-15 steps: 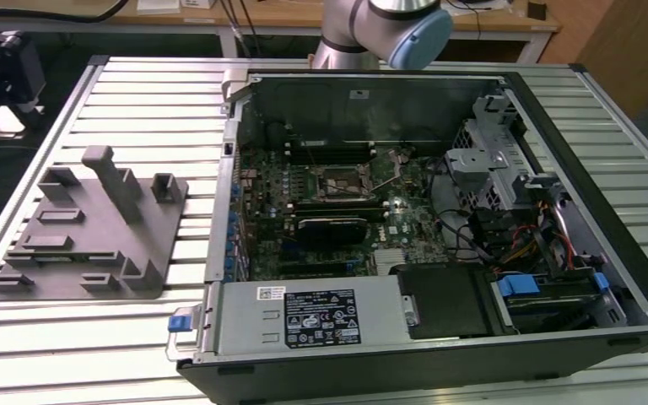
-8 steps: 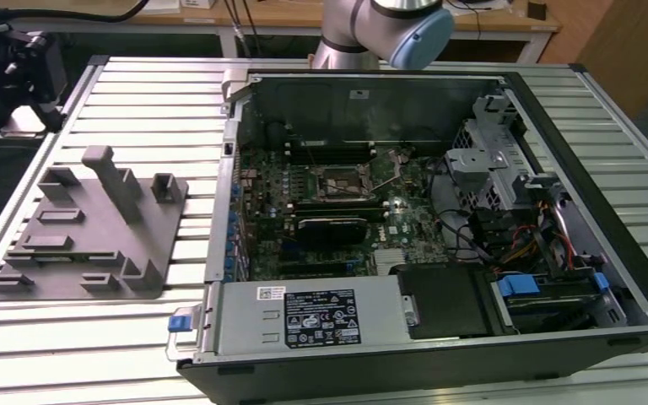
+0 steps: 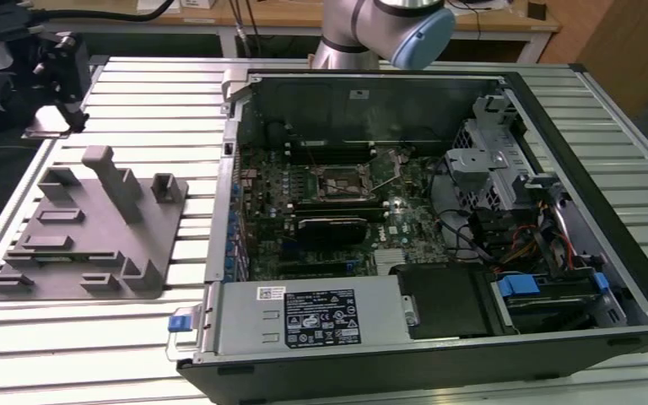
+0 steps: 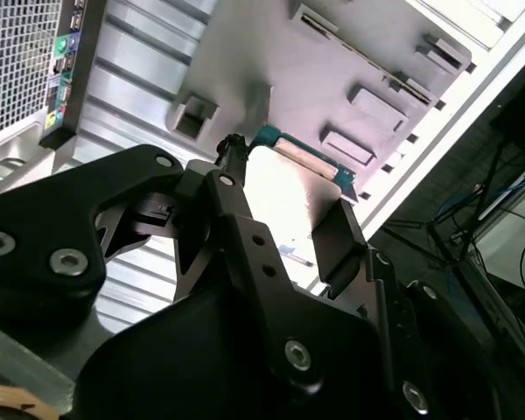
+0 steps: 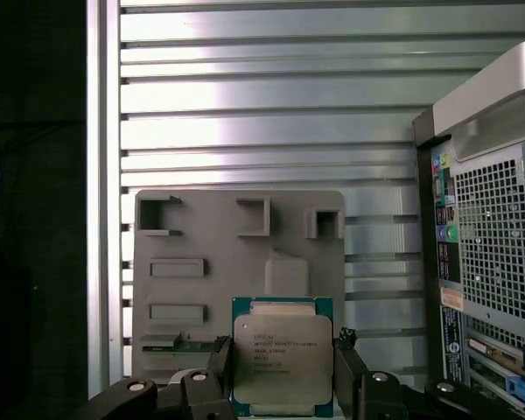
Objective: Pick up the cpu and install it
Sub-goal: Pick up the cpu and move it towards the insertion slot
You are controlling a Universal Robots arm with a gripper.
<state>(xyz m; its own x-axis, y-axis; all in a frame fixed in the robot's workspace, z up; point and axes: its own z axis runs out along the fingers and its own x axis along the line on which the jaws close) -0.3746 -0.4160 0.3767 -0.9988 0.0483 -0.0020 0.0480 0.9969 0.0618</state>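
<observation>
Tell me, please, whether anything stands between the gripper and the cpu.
Nothing visible does. In the first wrist view the cpu sits between the fingers of the gripper, which touch two of its sides, over the fixture.

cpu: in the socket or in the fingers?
In the fingers. In the first wrist view the cpu sits gripped between them, the grey fixture behind it, outside the case.

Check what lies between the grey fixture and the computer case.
Bare slatted table, in the exterior view, between grey fixture and computer case. The gripper holds the cpu in the first wrist view.
</observation>
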